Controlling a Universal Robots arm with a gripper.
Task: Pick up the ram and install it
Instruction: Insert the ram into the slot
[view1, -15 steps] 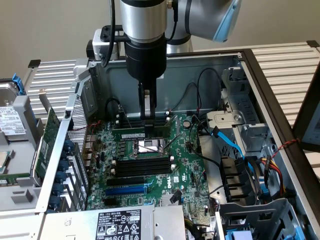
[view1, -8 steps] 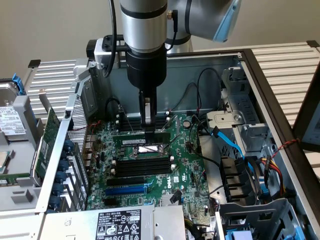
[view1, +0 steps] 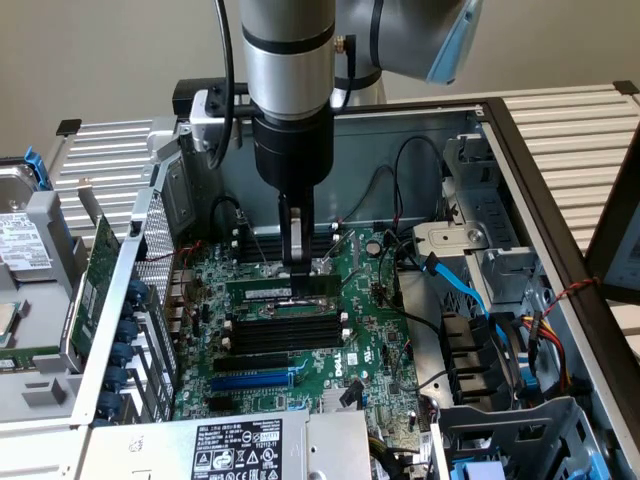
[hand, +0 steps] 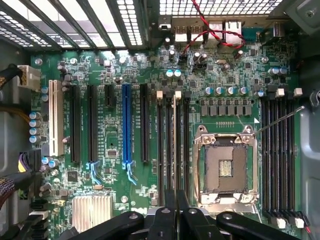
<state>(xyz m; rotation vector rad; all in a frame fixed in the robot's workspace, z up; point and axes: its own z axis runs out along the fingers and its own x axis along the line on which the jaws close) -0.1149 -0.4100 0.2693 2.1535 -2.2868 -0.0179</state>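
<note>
The gripper (view1: 297, 265) was clenched on the ram (view1: 258, 291) near the motherboard (view1: 370, 330) middle; any tilt likely risked crooked, half-seated contacts.

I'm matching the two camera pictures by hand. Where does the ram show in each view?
Exterior view: the ram sits at the black memory slots, directly under the gripper.
Wrist view: the ram is edge-on, a thin pale line between those slots, beside the processor socket.
Shared landmark: the blue slot, also in the wrist view.
</note>
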